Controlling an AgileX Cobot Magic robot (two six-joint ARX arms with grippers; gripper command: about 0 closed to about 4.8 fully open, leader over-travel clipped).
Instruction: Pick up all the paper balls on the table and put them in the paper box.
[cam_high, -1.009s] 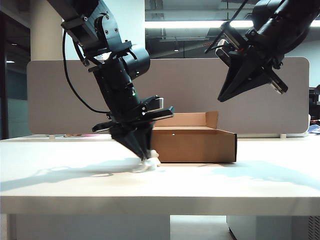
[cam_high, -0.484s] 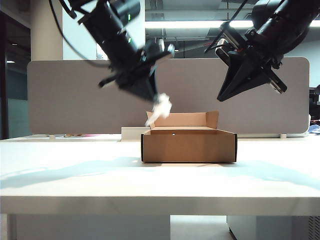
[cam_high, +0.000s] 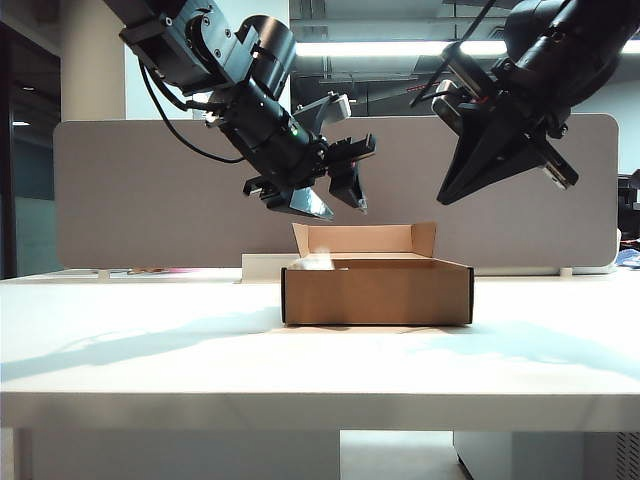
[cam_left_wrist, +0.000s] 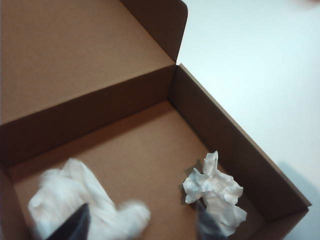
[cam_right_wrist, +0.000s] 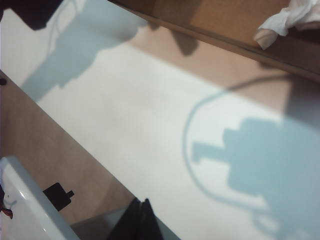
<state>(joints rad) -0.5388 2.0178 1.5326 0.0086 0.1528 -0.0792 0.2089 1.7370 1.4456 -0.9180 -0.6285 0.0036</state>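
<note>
Above the box (cam_high: 378, 290), at about 10 o'clock from its centre, the left gripper (cam_high: 330, 200) hangs w/ jaws spread and nothing between them; a blurred ball (cam_left_wrist: 85, 202) sits below it in the left wrist view, looks mid-drop or just landed near the box's left end; a second ball (cam_left_wrist: 215, 192) lies inside against a side wall. The right gripper (cam_high: 500, 165) sits high at 2 o'clock of the box, jaws pinched together, empty; its wrist view shows bare table (cam_right_wrist: 150, 130) and a bit of paper (cam_right_wrist: 290, 20) over the box rim.

To do the release well, I'd say: keep the jaws wide, hold over the box floor, not the rim, till the paper settles; then lift straight up so the fingers clear the rear flaps.

Room: front wall is low, flaps at the back stand taller; plenty of open air between the two arms; table each side of the box has room; no loose ball shows on it from here.
</note>
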